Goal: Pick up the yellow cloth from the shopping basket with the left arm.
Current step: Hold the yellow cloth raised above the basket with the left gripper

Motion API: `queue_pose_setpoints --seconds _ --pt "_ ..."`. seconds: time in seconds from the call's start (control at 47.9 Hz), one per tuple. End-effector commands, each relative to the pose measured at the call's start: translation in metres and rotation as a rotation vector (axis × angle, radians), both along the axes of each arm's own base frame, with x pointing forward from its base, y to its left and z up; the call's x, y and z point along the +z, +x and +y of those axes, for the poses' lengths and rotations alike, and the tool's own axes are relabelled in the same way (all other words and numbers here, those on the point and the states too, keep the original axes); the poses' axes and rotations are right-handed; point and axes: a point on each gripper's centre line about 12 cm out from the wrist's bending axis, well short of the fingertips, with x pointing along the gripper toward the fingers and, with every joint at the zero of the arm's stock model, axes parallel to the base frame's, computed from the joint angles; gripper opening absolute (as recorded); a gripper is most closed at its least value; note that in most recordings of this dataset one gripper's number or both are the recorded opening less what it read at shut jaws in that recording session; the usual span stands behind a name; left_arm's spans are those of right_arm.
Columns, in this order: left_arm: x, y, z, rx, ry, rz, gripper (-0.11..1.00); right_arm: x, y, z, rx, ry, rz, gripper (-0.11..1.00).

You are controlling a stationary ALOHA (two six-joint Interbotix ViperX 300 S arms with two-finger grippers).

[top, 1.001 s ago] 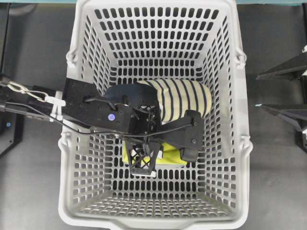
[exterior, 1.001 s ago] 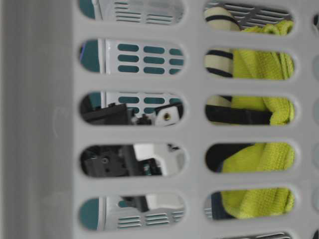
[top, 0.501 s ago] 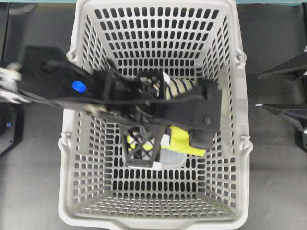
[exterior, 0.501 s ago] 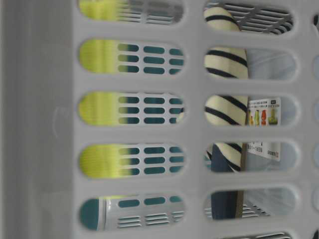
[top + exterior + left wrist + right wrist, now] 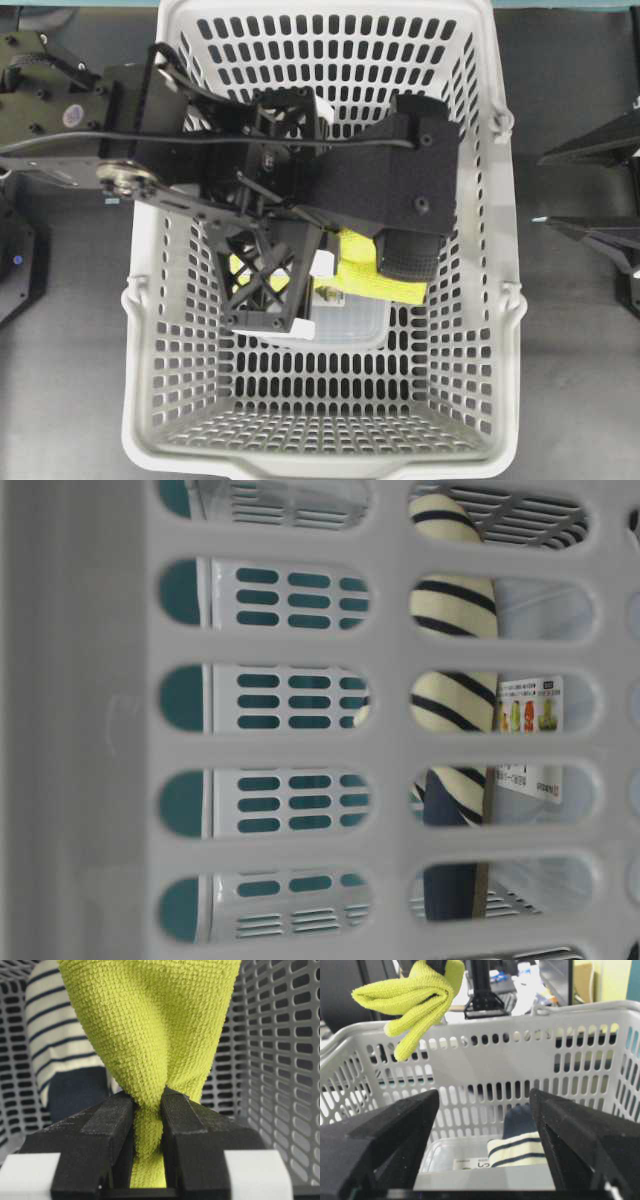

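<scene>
The left tool (image 5: pixel 148 1125) is pinching the cloth (image 5: pixel 150 1030), both pads closed tight on a bunched neck of it, with the rest fanning out beyond the fingers. In the right wrist view the cloth (image 5: pixel 410 995) is hanging in the air above the rim of the basket (image 5: pixel 485 1055), folds drooping, clear of the wall. From overhead the left arm (image 5: pixel 250 170) is reaching in over the basket (image 5: pixel 150 330) from the left, covering most of the middle; the cloth (image 5: pixel 365 272) is showing as a yellow patch under the black wrist block, above a clear box (image 5: pixel 350 330) lying on the floor of the basket. A striped slipper (image 5: pixel 517 1150) is sitting inside the basket beside the box (image 5: pixel 450 1157); in the table-level view the slipper (image 5: pixel 450 650) is showing through the slots, with the labelled box (image 5: pixel 530 730) just right of it. The right tool (image 5: pixel 485 1125) is standing wide open, gripping nothing, outside the basket and facing its wall. The basket is sitting on a dark worktop (image 5: pixel 570 350).
</scene>
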Motion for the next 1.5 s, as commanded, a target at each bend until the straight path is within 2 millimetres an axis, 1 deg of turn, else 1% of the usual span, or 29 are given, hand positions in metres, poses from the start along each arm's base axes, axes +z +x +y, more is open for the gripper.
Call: queue_pose_setpoints --seconds 0.0,1.481 --pt "0.0153 -0.0055 0.0017 0.003 -0.002 -0.041 0.12 0.0037 0.0015 -0.0004 -0.002 0.006 -0.012 0.71" --pt "0.0133 -0.0041 0.0015 0.006 -0.004 -0.037 0.12 0.0057 0.0014 -0.0001 -0.001 0.004 -0.029 0.71"
